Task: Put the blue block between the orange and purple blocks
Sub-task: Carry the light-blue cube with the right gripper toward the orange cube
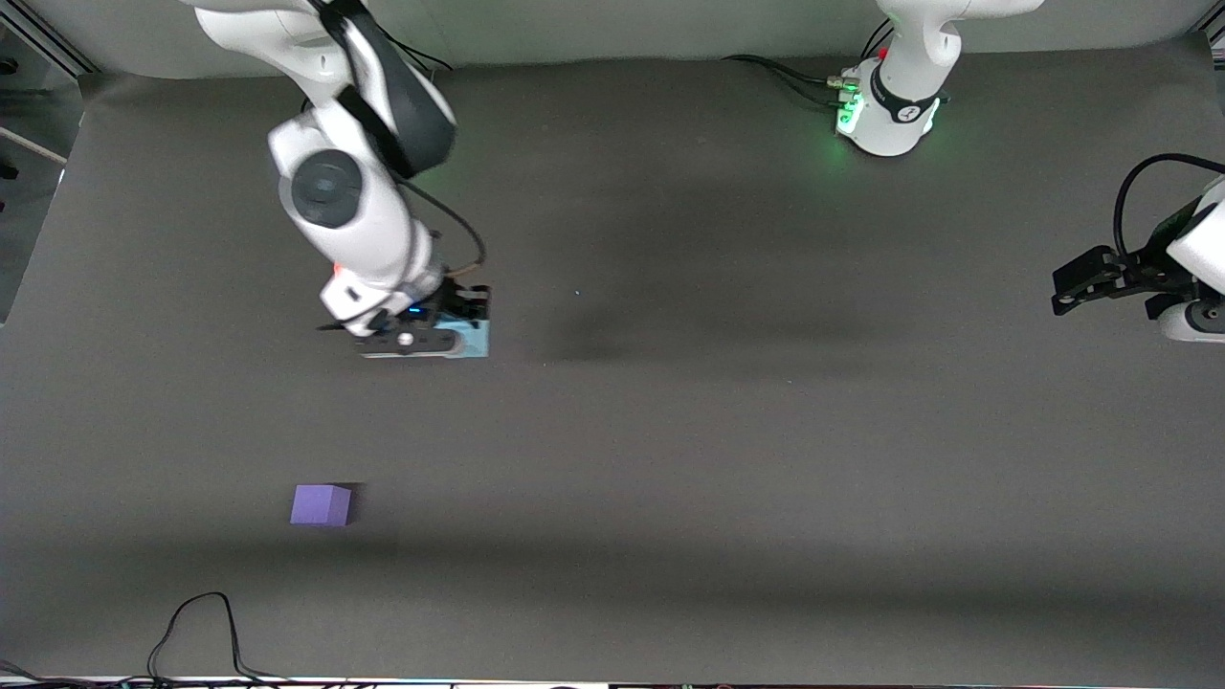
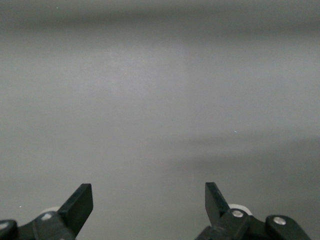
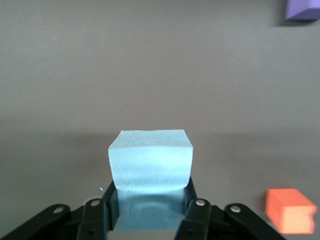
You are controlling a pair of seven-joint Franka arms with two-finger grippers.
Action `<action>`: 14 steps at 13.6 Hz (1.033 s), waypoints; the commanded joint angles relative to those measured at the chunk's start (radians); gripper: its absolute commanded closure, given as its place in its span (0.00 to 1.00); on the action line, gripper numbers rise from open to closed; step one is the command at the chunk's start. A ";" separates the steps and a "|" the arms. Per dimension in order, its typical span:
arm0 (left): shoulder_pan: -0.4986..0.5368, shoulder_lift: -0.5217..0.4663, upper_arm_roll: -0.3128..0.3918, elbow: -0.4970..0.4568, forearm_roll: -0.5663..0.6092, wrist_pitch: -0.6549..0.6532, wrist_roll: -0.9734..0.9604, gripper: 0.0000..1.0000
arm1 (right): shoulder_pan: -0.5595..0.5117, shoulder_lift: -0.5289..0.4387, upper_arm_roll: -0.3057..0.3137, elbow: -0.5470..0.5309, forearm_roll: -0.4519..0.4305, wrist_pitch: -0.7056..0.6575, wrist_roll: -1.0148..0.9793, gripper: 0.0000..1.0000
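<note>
Your right hand, left of centre in the front frame, is clamped on the small sky-blue matte foam cube. The violet-purple matte cube sits on the dark worktop at lower left, and the orange-red matte cube shows only at the right wrist frame's lower right. Your left hand waits wide open at the right edge, holding nothing.

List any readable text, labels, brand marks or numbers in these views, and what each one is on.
None readable in any view.
Blue block, held in the shut right gripper: plain faces.
Purple block and orange block: plain faces.
Left gripper, open, waiting at the left arm's end of the table: no markings visible.
Left arm's base: green lights and a dark band, no legible lettering.
</note>
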 commanded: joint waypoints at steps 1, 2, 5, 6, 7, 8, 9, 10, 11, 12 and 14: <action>0.003 -0.003 -0.002 0.004 0.002 0.006 0.015 0.00 | 0.013 -0.086 -0.098 -0.004 0.072 -0.078 -0.118 1.00; 0.002 -0.003 -0.003 0.004 0.002 0.006 0.015 0.00 | 0.013 -0.101 -0.128 0.000 0.074 -0.106 -0.151 1.00; 0.002 -0.003 -0.003 0.004 0.002 0.006 0.015 0.00 | 0.014 -0.138 -0.205 0.000 0.072 -0.158 -0.222 1.00; 0.002 -0.003 -0.003 0.004 0.002 0.006 0.015 0.00 | 0.014 -0.146 -0.234 0.000 0.071 -0.167 -0.266 1.00; 0.002 -0.003 -0.002 0.004 0.002 0.006 0.015 0.00 | 0.014 -0.150 -0.269 0.002 0.071 -0.184 -0.308 1.00; 0.002 -0.003 -0.003 0.004 0.003 0.006 0.015 0.00 | 0.014 -0.161 -0.296 0.010 0.071 -0.204 -0.340 1.00; 0.002 -0.003 -0.003 0.004 0.003 0.006 0.015 0.00 | 0.014 -0.175 -0.310 0.008 0.069 -0.224 -0.360 1.00; 0.002 -0.003 -0.003 0.004 0.003 0.006 0.015 0.00 | 0.016 -0.189 -0.319 0.007 0.063 -0.236 -0.363 1.00; 0.002 -0.003 -0.002 0.004 0.003 0.006 0.015 0.00 | 0.014 -0.195 -0.328 0.007 0.057 -0.248 -0.365 1.00; 0.000 -0.003 -0.002 0.004 0.003 0.006 0.015 0.00 | 0.014 -0.195 -0.342 0.007 0.056 -0.255 -0.383 1.00; 0.000 -0.003 -0.003 0.004 0.005 0.006 0.015 0.00 | 0.016 -0.198 -0.365 0.000 0.043 -0.256 -0.422 1.00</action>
